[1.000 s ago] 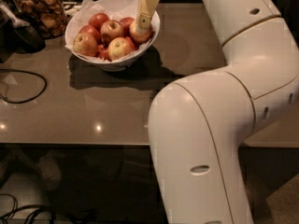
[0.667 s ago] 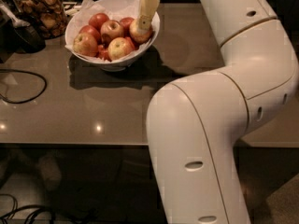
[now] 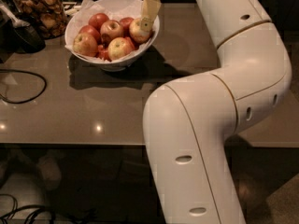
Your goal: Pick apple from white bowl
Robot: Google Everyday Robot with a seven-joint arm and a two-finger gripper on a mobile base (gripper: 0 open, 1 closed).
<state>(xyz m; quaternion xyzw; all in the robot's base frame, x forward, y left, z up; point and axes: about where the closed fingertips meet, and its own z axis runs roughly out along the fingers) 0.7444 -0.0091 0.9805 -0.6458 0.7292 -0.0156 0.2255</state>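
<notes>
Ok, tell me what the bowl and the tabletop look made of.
White bowl: likely glazed ceramic; smooth, evenly white. Table: polished grey-brown stone or laminate; it mirrors lights. The gripper reaches into the bowl at the apple.

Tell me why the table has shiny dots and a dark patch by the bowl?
Camera view: the dots are light glare on the glossy table; the dark patch is shadow from the white bowl; the gripper sits over its right side, at an apple.
</notes>
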